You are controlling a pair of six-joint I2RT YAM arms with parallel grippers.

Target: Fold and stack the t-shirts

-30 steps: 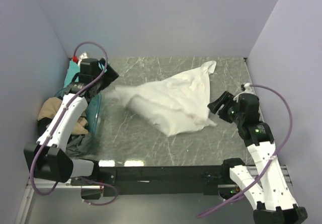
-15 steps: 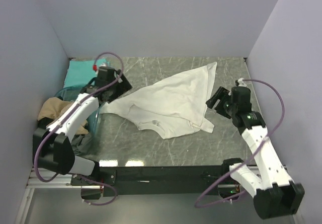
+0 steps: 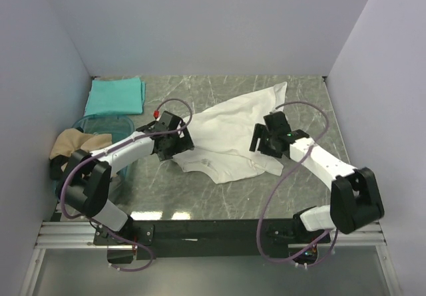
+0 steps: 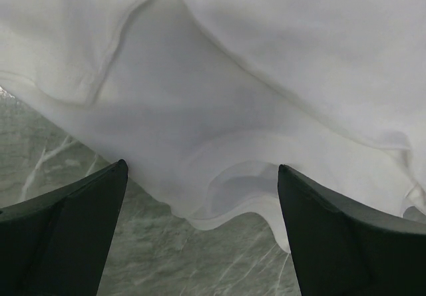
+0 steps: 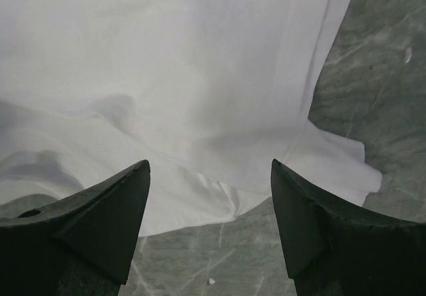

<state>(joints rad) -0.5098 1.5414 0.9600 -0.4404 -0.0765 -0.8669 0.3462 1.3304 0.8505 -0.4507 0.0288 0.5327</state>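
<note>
Left pincer and right pincer, both spread wide and empty, hover over opposite edges of crumpled white t-shirt lying between them on surface, probably to grab and flatten it.

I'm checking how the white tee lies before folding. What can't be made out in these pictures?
Top view: parts of the white t-shirt under the left gripper and right gripper.
Top view: what lies in the bin beneath the tan t-shirt; the left arm crosses it.
Wrist views: the shirt's full outline, cut off by the frame edges.
</note>
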